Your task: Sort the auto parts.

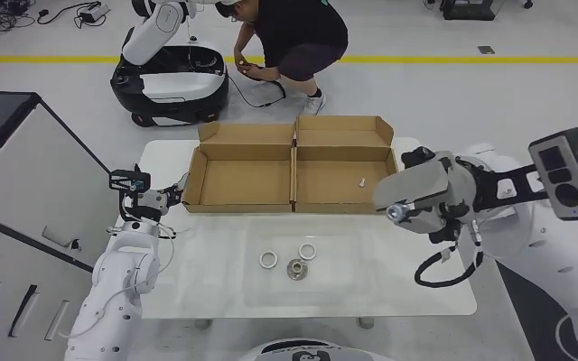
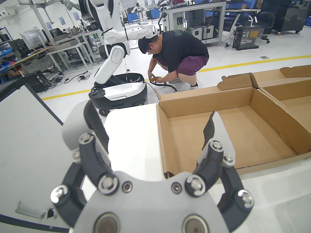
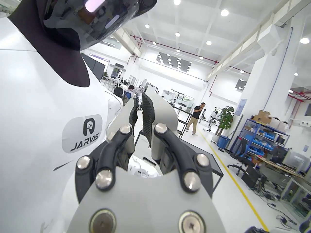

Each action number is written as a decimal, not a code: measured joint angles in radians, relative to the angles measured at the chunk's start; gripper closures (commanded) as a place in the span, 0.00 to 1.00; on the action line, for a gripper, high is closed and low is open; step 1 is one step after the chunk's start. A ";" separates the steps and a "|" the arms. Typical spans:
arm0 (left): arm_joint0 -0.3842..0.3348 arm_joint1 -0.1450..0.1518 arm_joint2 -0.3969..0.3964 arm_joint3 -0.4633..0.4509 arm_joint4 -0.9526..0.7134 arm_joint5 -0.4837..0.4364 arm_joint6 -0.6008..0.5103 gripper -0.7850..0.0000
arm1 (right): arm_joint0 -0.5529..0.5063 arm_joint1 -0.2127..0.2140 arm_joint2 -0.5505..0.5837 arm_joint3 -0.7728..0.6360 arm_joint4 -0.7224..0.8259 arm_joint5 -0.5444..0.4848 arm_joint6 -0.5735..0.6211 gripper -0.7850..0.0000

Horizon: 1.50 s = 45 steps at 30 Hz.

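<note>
- Table (image 1: 217, 280): two open cardboard boxes side by side, upper centre of top view.
- Right box (image 1: 325, 188) has one small white part (image 1: 361, 181) near its right wall.
- Left box (image 1: 244, 185) touches the right box along the shared wall.
- Loose on the table below the boxes, lower centre: white ring (image 1: 268, 260), second ring (image 1: 308, 251), metal hub (image 1: 296, 268) between and just beside them.
- Left gripper (image 1: 173, 195) (image 2: 151, 112): fingers wide apart, just beside the left box's outer wall, centre-left of top view.
- Right gripper (image 3: 140, 100): fingers pinched on a small threaded screw (image 3: 138, 103), up off the table.
- Right arm (image 1: 433, 189) sits at the right box's right end.
</note>
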 measured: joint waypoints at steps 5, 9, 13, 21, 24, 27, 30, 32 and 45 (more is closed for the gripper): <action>0.000 0.000 0.000 0.000 0.000 0.000 0.000 0.00 | -0.029 -0.020 0.043 -0.017 -0.004 -0.031 -0.091 1.00; 0.000 0.000 0.000 0.000 0.000 0.000 0.000 0.00 | -0.043 -0.040 0.062 -0.031 -0.041 -0.035 -0.147 1.00; 0.000 0.000 0.000 0.000 0.000 0.000 0.000 0.00 | -0.045 -0.054 0.061 -0.024 -0.074 -0.034 -0.140 1.00; 0.000 0.000 0.000 0.000 0.000 0.000 0.000 0.00 | -0.048 -0.057 0.068 0.016 -0.055 -0.034 0.032 1.00; 0.000 0.000 0.000 0.000 0.000 0.000 0.000 0.00 | -0.055 -0.057 0.081 0.012 -0.027 -0.034 0.078 1.00; 0.000 0.000 0.000 0.000 0.000 0.000 0.000 0.00 | -0.058 -0.057 0.088 0.009 -0.015 -0.034 0.090 1.00; 0.000 0.000 0.000 0.000 0.000 0.000 0.000 0.00 | -0.058 -0.057 0.088 0.009 -0.015 -0.034 0.089 1.00; 0.000 0.000 0.000 0.000 0.000 0.000 0.000 0.00 | -0.058 -0.057 0.087 0.009 -0.015 -0.034 0.089 1.00; 0.000 0.000 0.000 0.000 0.000 0.000 0.000 0.00 | -0.058 -0.057 0.087 0.009 -0.015 -0.034 0.089 1.00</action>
